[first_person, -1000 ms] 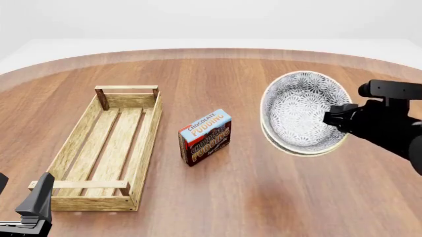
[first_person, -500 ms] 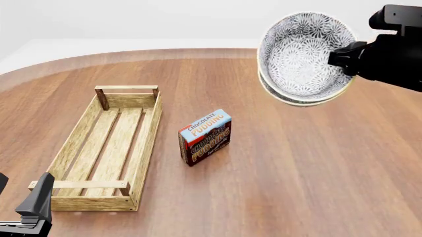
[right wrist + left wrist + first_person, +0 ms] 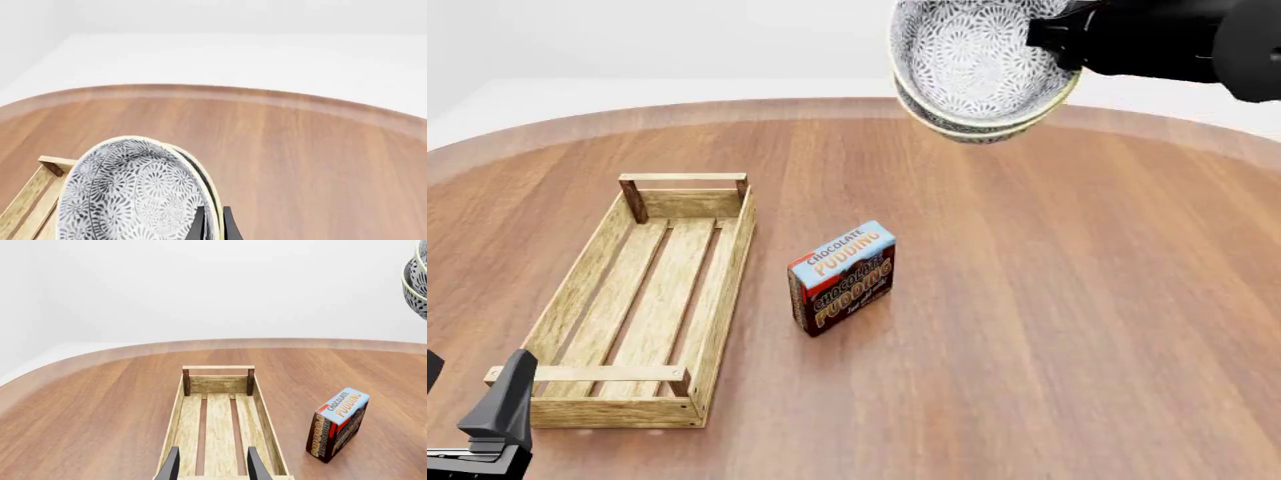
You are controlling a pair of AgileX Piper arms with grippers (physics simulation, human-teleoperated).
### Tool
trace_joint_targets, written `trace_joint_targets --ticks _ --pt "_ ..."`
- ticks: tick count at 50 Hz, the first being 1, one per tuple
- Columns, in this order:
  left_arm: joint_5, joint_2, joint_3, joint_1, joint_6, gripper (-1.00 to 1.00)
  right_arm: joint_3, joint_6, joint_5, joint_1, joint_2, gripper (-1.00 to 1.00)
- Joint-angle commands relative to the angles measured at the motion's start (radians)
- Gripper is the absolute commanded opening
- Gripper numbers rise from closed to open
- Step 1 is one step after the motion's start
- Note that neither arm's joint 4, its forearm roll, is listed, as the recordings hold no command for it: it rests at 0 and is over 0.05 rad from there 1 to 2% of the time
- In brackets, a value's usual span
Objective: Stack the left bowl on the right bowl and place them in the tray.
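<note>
A: The right gripper (image 3: pixel 1054 35) is clamped on the rim of the stacked bowls (image 3: pixel 981 65), with one finger inside and one outside as the right wrist view shows it. The pair hangs high above the far side of the table (image 3: pixel 1068 300), tilted so the patterned inside faces the front camera.

B: That tilt is my worry. Only a pinch at one edge carries two nested bowls, so I'd judge the inner one could slide out of the outer if the wrist rolls further or the arm jerks.

A: Agreed. The wooden slat tray (image 3: pixel 647 300) lies well off to the left, long axis running away from the arms, with nothing in it. The bowls must cross a good stretch of table to reach it.

B: And the chocolate pudding box (image 3: pixel 842 278) stands upright between the two, just beside the tray's right wall. A low, straight path could clip it and knock it over, perhaps against the tray.

A: The tray is narrow, too. The stack looks about as wide as the slatted floor, so an off-centre lowering could land a rim on a side wall and leave the bowls tipped.

B: The left gripper (image 3: pixel 212 465)?

A: It rests near the tray's close end, fingers parted a moderate way, holding nothing. If it sits there, it may crowd the right arm's descent.
</note>
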Motion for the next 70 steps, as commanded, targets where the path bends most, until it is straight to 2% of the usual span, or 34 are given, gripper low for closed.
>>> trace_joint_targets --ticks 1,14,26,37,39,42,44,70 --pt "0.0 0.0 0.0 0.0 0.0 1.0 -0.223 0.001 0.041 0.072 0.162 -1.0" --pt "0.0 0.0 0.0 0.0 0.0 1.0 -0.505 0.035 0.104 0.148 0.388 -1.0" --pt "0.0 0.0 0.0 0.0 0.0 1.0 -0.747 0.044 0.171 0.228 0.574 -1.0" --pt "0.0 0.0 0.0 0.0 0.0 1.0 -1.05 0.078 0.247 0.297 0.781 -1.0" --pt "0.0 0.0 0.0 0.0 0.0 1.0 -1.179 0.099 0.298 0.321 0.863 -1.0" --pt "0.0 0.0 0.0 0.0 0.0 1.0 -1.324 0.102 0.36 0.34 0.945 -1.0" --pt "0.0 0.0 0.0 0.0 0.0 1.0 -1.378 0.11 0.378 0.353 0.978 -1.0" --pt "0.0 0.0 0.0 0.0 0.0 1.0 -1.393 0.172 0.283 0.457 1.1 -1.0"
